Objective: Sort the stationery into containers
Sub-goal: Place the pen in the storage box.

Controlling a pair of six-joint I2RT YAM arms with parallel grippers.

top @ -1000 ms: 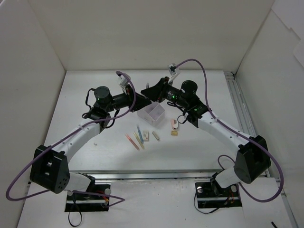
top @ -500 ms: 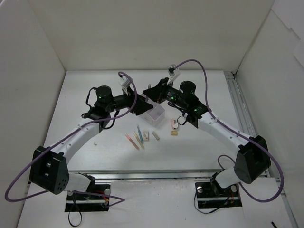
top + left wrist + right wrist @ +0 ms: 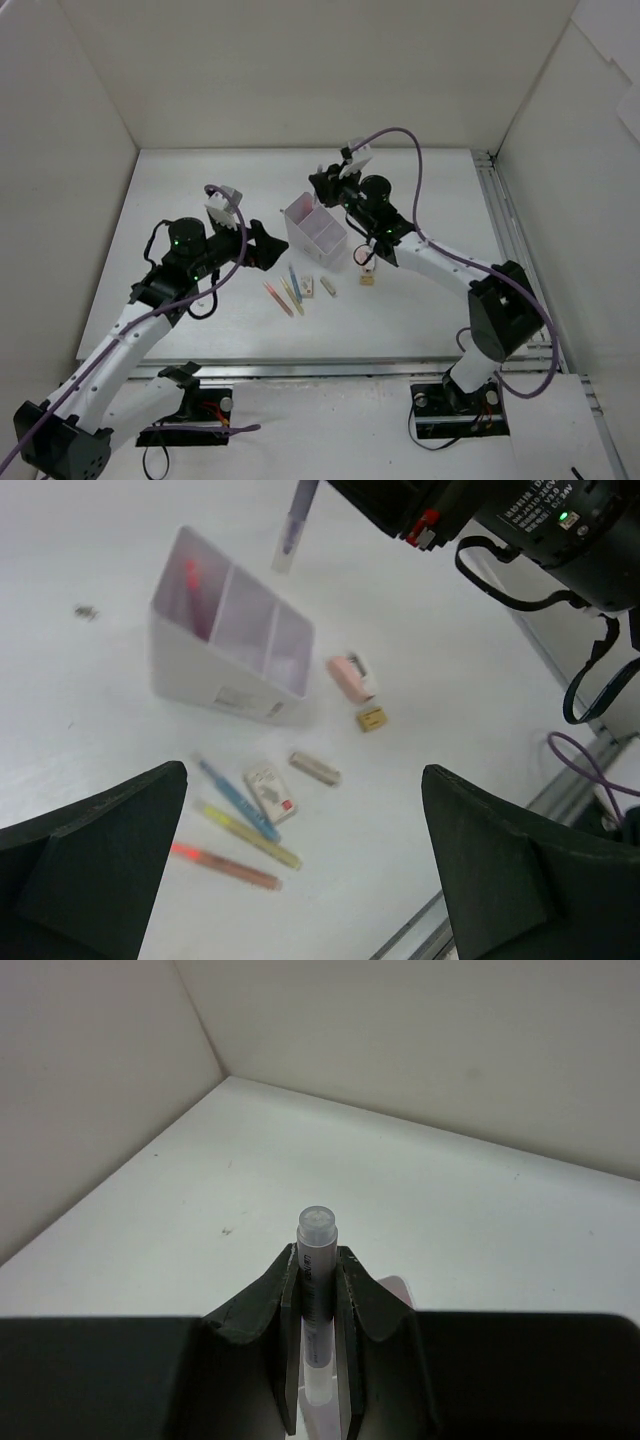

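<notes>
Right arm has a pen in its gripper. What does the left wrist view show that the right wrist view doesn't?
Only left wrist: the whole divided box with a pink pen in one compartment, and loose pens and erasers on the table beside it. Only right wrist: a close look at the right gripper clamped on the purple pen. Both: that purple pen, which the left wrist view shows hanging upright by the box.

White table (image 3: 180, 190), white walls (image 3: 300, 70), small dark speck (image 3: 85, 610), maybe debris
</notes>
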